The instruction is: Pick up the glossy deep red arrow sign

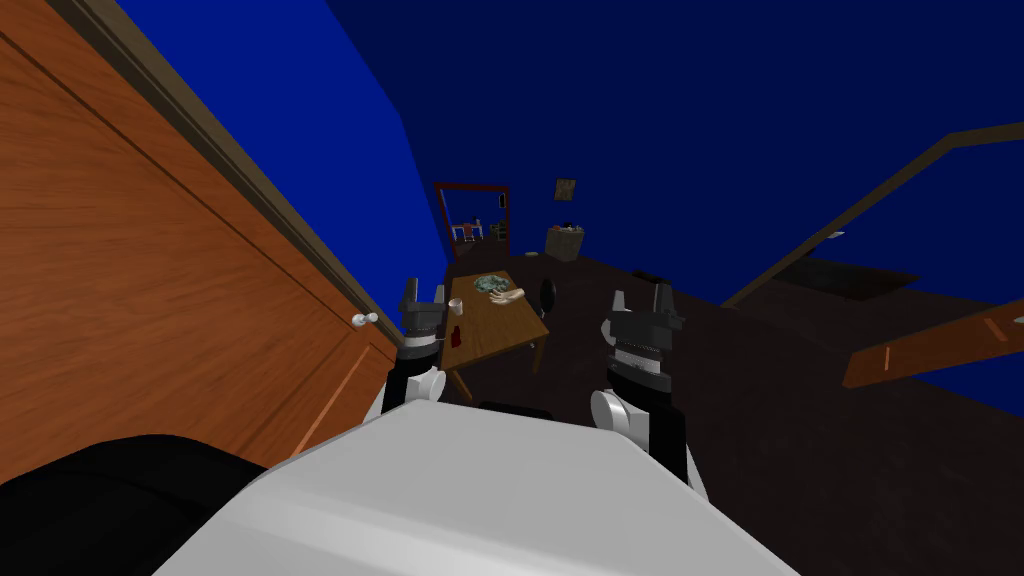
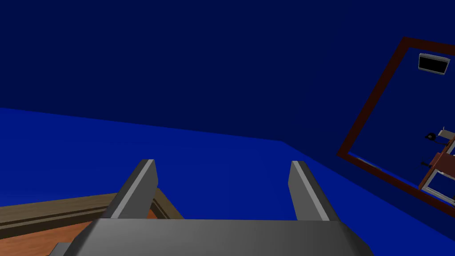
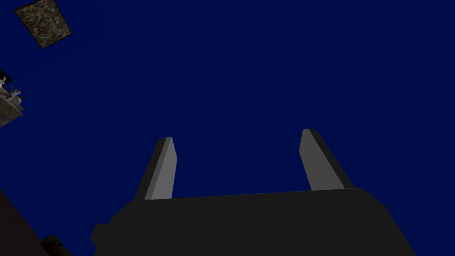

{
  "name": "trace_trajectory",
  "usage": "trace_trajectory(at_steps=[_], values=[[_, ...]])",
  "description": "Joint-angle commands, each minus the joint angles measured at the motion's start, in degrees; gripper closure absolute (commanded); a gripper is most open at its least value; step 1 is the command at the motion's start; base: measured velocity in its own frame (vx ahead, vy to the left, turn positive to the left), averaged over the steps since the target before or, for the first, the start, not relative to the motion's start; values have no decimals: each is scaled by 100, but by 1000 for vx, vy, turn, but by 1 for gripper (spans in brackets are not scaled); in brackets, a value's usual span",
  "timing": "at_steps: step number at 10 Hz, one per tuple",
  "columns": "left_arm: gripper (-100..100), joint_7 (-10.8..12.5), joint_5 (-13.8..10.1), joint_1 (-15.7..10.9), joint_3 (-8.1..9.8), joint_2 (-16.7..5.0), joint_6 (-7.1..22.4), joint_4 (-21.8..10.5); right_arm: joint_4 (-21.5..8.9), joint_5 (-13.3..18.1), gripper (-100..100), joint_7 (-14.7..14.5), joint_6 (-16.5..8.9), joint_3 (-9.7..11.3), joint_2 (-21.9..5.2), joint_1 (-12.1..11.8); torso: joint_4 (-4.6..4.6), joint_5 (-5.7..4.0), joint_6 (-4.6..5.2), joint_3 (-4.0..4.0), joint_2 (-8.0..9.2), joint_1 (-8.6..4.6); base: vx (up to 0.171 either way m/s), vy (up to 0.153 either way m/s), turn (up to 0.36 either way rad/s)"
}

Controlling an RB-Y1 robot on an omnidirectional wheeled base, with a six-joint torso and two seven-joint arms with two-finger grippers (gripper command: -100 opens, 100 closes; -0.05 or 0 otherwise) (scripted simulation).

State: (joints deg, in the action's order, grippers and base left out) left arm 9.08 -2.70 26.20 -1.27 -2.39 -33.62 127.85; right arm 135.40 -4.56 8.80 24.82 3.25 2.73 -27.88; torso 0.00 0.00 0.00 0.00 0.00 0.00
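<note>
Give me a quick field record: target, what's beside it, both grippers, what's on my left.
target: deep red sign lying on the wooden table, near its front left corner
beside it: white cup just beyond; greenish pile and pale object farther back
left: left gripper open, empty, raised
right: right gripper open, empty, raised
left side: wooden door with white knob
grasp: not yet made

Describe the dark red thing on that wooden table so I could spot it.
Past the big orange-brown wooden door stands a small brown wooden table. Near its left edge, just this side of a white cup, lies the small deep red sign: the only red thing on the tabletop.
</note>
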Motion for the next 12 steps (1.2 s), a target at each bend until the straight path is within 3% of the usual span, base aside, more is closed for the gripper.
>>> trace_trajectory(at_steps=[1,4,5,12], values=[[-100,133,8,-87,39,-173,156,-128,0,0,0,0,0,0,0,0,0,0,0,0,0,0,6,3,39],[-100,457,24,-292,130,-360,511,-395,0,0,0,0,0,0,0,0,-2,1,0,-4,-7,3,15,3,33],[-100,457,24,-292,130,-360,522,-395,0,0,0,0,0,0,0,0,-2,1,0,-5,-8,4,12,2,15],[-100,1512,73,-940,424,-574,1679,-1177,0,0,0,0,0,0,0,0,-3,0,0,-6,-11,2,22,1,43]])
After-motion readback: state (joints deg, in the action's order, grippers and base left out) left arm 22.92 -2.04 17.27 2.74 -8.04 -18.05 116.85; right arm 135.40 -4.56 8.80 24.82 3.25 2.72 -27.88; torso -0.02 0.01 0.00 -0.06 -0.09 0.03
